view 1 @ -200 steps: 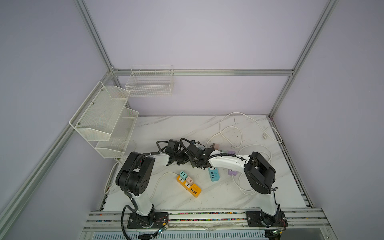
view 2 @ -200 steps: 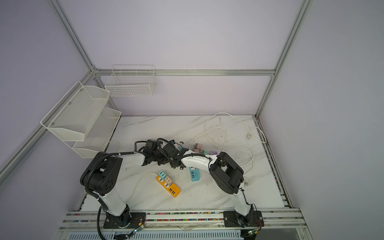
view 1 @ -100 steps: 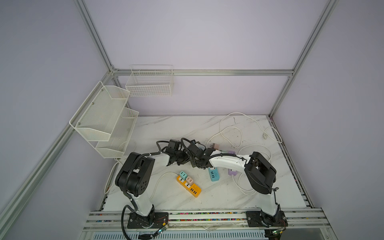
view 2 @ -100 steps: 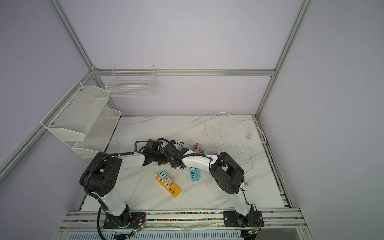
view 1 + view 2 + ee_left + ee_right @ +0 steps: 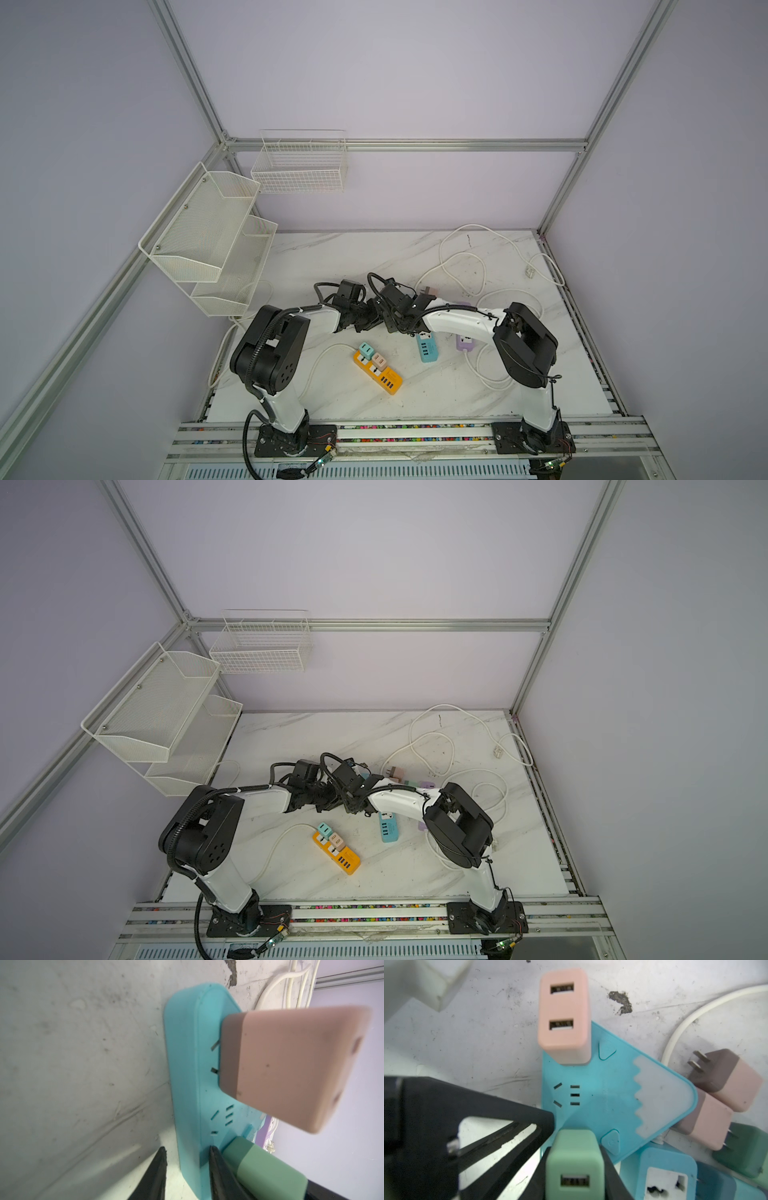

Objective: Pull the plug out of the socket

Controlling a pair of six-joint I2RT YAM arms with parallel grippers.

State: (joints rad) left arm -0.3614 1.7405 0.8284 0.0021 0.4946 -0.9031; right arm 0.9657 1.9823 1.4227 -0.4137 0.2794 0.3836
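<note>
Tightly, right tool clamps both green plug edges.

**What there is, and how many**

Two robot arms, left arm and right arm; four power strips: orange strip, blue strip, purple strip and teal socket strip; two plugs in the teal one, a pink plug with two USB ports and a green plug with one; two adapters in the orange one, a teal adapter and a beige adapter; two loose pink-and-brown chargers and at least one dark green charger; one two-tier mesh shelf; one wire basket; white cables too tangled to count.
</note>
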